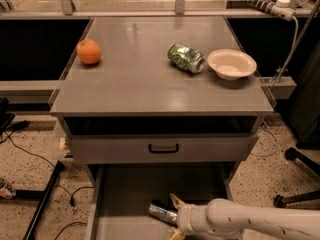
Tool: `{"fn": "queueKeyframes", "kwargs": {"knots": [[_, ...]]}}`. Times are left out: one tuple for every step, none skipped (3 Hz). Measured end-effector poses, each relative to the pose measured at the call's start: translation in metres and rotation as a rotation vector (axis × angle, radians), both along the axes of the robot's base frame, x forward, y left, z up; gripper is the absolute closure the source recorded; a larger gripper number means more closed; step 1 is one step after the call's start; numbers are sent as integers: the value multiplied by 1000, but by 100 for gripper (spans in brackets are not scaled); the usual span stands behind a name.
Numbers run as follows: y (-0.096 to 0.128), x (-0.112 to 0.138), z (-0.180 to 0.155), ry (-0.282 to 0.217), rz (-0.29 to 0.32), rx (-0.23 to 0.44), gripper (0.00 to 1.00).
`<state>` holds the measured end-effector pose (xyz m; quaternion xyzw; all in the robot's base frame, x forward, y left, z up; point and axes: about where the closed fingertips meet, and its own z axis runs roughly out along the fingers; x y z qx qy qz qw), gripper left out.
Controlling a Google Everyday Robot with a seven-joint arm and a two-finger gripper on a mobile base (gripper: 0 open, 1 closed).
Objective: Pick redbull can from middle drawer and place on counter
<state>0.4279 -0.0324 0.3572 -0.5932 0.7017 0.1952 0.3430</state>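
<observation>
The redbull can (161,212) lies on its side on the floor of the open middle drawer (125,194), near the front middle. My gripper (174,216) reaches in from the lower right on a white arm (250,221). One finger (176,201) is behind the can and the other in front, so the fingers straddle the can's right end. The counter (145,79) is above, flat and grey.
On the counter are an orange (88,51) at the left, a green patterned can (185,57) on its side and a cream bowl (231,64) at the right. A drawer front with a black handle (163,148) sits above the open drawer. Cables lie on the floor at the left.
</observation>
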Motion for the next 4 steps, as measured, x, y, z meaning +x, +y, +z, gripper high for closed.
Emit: {"fn": "queueKeyframes", "kwargs": {"knots": [[-1, 3, 0, -8, -9, -3, 19], [-1, 3, 0, -8, -9, -3, 43], [-1, 3, 0, -7, -8, -3, 66], [3, -1, -1, 8, 11, -3, 89]]}}
